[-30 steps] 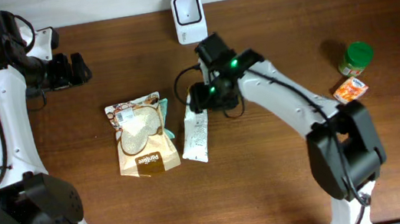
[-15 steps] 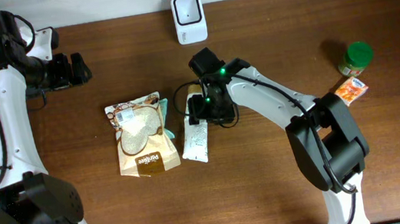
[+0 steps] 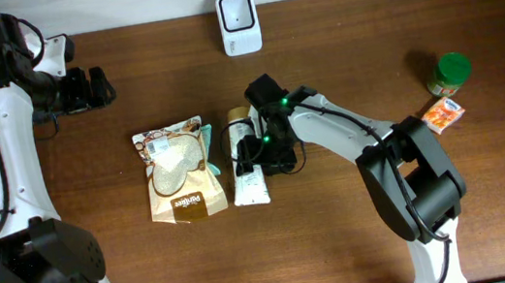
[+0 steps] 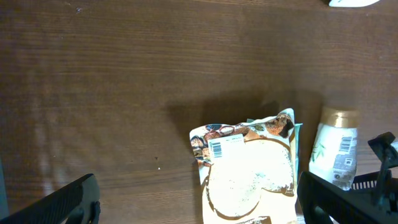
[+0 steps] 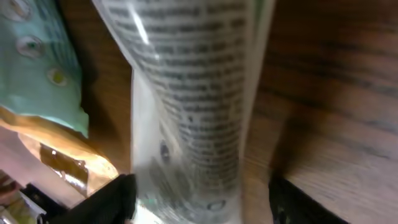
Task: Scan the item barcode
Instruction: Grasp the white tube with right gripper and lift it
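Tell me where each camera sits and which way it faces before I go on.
Overhead: fixed above the table, looking straight down; both arms, the scanner, pouch and tube show.
Left wrist: high over the table's left side, facing down; the open left tool shows its fingers at the bottom corners.
Right wrist: low, close over the tube; the right tool has its fingers on either side of it.
Shared: all three views show the tube and the pouch.

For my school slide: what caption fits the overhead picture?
Open right gripper around a white tube, beside a pouch, scanner beyond.
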You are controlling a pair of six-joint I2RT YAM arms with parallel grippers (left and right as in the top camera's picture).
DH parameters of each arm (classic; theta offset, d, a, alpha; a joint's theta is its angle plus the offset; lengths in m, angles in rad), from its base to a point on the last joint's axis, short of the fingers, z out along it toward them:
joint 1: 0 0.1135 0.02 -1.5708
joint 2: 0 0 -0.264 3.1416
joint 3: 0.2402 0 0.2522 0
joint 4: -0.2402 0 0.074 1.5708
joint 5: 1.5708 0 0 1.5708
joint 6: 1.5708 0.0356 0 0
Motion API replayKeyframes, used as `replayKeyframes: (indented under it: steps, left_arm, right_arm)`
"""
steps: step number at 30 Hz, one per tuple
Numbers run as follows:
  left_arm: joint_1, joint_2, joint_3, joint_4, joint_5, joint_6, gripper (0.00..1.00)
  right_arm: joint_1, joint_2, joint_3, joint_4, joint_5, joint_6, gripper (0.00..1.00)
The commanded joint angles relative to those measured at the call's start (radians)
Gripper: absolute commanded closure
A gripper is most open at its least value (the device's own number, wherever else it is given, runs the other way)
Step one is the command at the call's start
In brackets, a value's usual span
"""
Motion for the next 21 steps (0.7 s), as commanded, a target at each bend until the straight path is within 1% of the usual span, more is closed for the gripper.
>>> replayKeyframes:
  steps: [1,4,6,7,8,15,21]
  left_arm:
    - [-0.003,-0.023,0.006,-0.002,0.008,0.016,0.01]
    - [-0.003,-0.023,0.006,-0.002,0.008,0.016,0.01]
    - [-0.003,-0.023,0.006,-0.002,0.008,0.016,0.01]
    - [-0.003,-0.023,0.006,-0.002,0.008,0.016,0.01]
    - [-0.003,-0.023,0.006,-0.002,0.008,0.016,0.01]
    - [-0.003,-0.023,0.006,-0.002,0.008,0.016,0.01]
    - [-0.003,-0.023,0.006,-0.002,0.008,0.016,0.01]
  right_arm:
    - [0.004,0.004,-0.013,0.038,-0.012,-0.011,0.53]
    - [0.018,0.004,-0.013,0.06,-0.012,-0.011,0.67]
    - [0.027,0.004,-0.013,0.063,-0.012,-0.011,0.81]
    - [0.03,0.004,-0.013,0.062,-0.012,-0.011,0.92]
    - [0.03,0.004,-0.013,0.058,-0.012,-0.011,0.96]
    - [0.008,-0.031,-0.01,0.024,-0.049,-0.107,0.96]
    - [-0.03,-0.139,-0.009,-0.033,-0.049,-0.282,0.96]
